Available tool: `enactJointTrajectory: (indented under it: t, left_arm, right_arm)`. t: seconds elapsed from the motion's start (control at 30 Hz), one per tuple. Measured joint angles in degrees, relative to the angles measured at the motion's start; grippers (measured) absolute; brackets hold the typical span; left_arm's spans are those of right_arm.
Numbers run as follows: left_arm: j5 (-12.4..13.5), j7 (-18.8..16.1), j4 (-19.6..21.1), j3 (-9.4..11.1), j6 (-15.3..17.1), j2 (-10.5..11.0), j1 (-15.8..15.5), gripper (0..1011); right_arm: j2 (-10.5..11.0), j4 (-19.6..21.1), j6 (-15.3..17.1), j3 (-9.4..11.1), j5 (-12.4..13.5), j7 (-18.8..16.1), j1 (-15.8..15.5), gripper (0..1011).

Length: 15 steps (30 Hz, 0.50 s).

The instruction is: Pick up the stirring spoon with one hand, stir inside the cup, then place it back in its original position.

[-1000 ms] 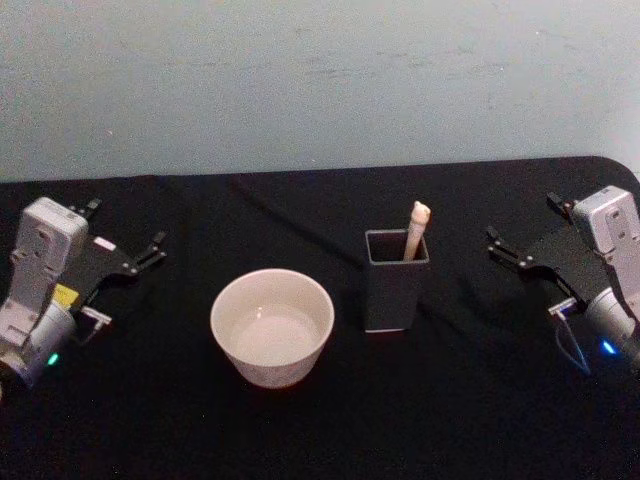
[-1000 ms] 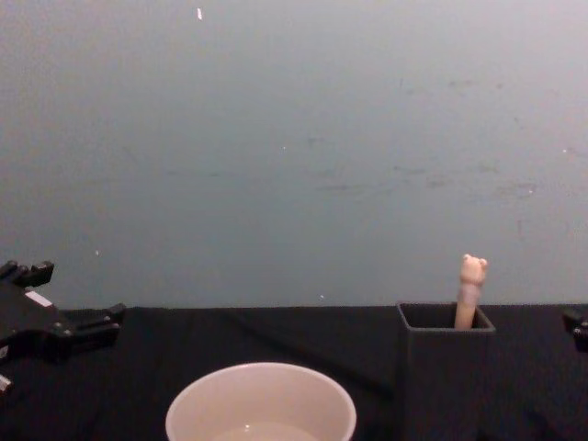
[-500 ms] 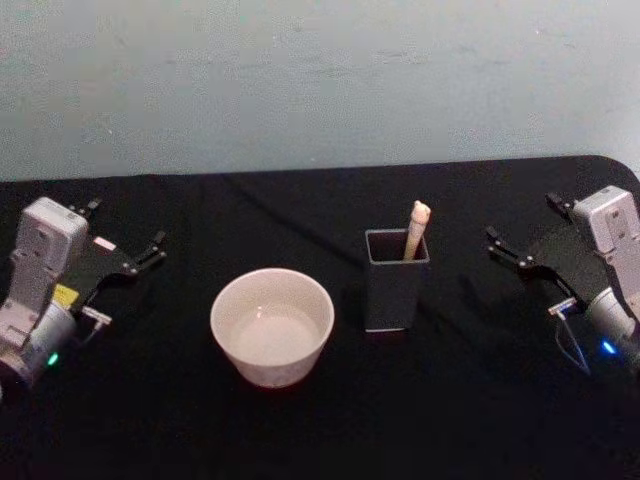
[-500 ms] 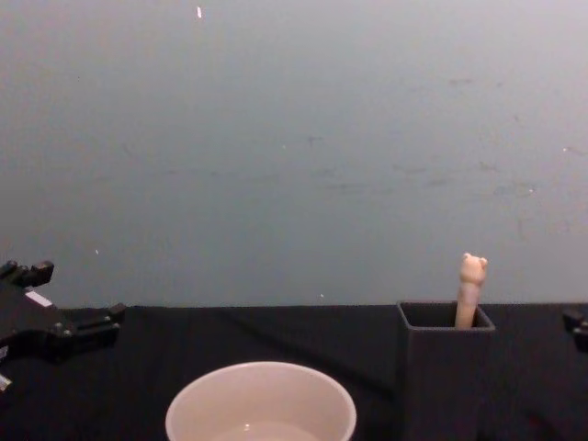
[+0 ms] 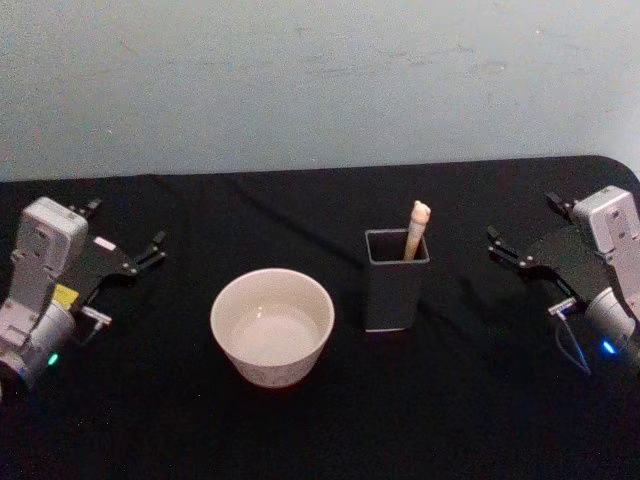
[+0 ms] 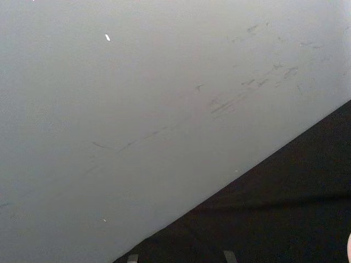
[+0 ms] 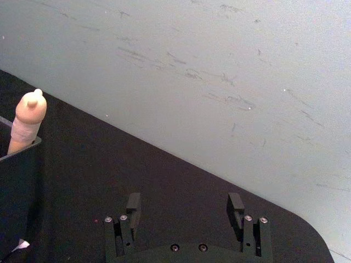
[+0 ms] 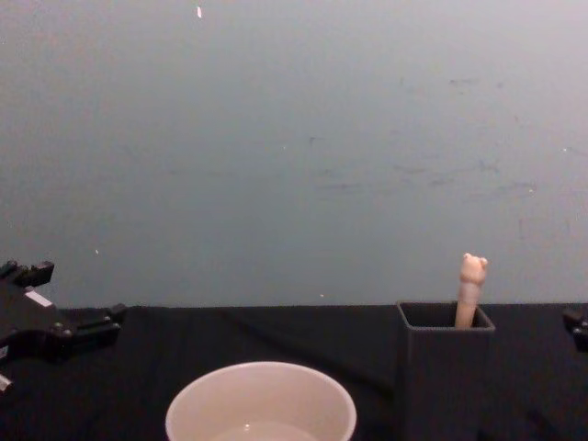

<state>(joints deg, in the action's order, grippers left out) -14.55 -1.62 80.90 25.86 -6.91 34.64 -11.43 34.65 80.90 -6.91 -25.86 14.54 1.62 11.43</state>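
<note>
Right claw point(image 5: 522, 218) jaws apart, holding nothing, at 3 o'clock of the holder point(image 5: 397, 290) and well apart from it; right wrist view confirms the fingers point(image 7: 133, 204) spread with nothing between them; left claw point(image 5: 123, 224) also apart and empty, at 9 o'clock of the cup point(image 5: 272, 325), well clear; spoon point(image 5: 417, 225) sits in the holder, bear end up, leaning into the 1 o'clock corner, bowl hidden inside; holder is near the cup at its 3 o'clock, not touching; cup upright on the table point(image 5: 300, 200), can't tell if there's liquid in it or just a glossy bottom; progress, as I judge it: nothing done, no pick, no stir, no return; all steps left: grip the handle above the holder rim, lift it out, carry it toward 9 o'clock over the cup, stir, drop it back in the holder; right claw is the nearer one, so I'd expect it to take the job
</note>
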Motion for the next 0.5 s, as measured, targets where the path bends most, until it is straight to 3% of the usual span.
enactJointTrajectory:
  t: [0.5]
  left_arm:
    - [0.0,0.0,0.0,0.0,0.0,0.0,0.0,1001]
  right_arm:
    - [0.0,0.0,0.0,0.0,0.0,0.0,0.0,1000]
